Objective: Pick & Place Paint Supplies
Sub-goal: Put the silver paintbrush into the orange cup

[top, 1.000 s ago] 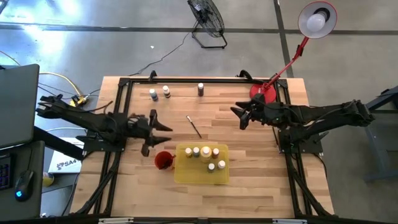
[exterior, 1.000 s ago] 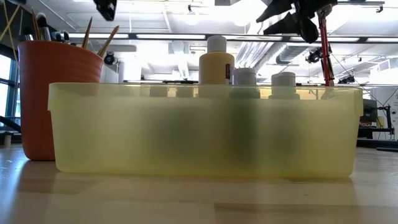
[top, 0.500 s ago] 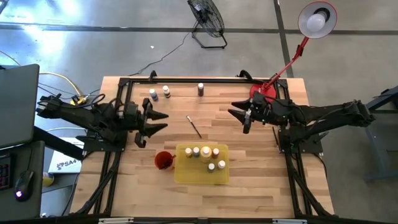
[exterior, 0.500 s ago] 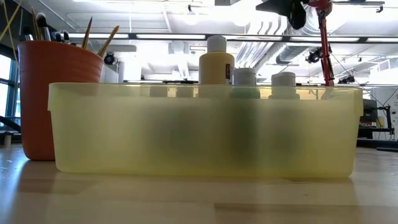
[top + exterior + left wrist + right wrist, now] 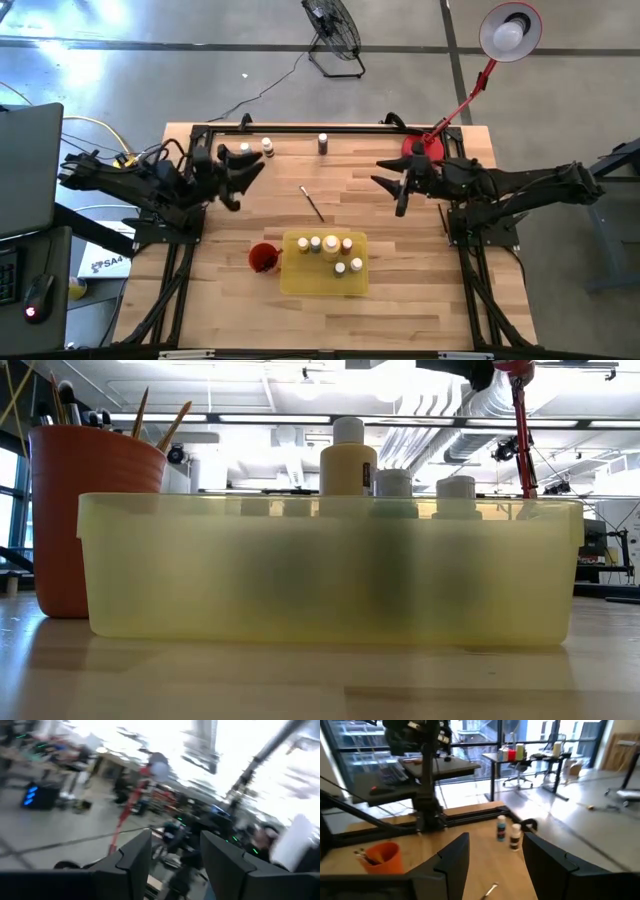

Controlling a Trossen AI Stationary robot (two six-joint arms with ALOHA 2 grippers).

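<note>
Paint bottles (image 5: 255,149) stand close together at the table's far edge; our left gripper (image 5: 245,165), jaws apart and empty, is rising high above the table, well clear of toppling one

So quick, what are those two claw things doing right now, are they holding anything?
Left end effector: open, holding nothing, up over the table's left side.
Right end effector: open, holding nothing, up over the right side.
</note>
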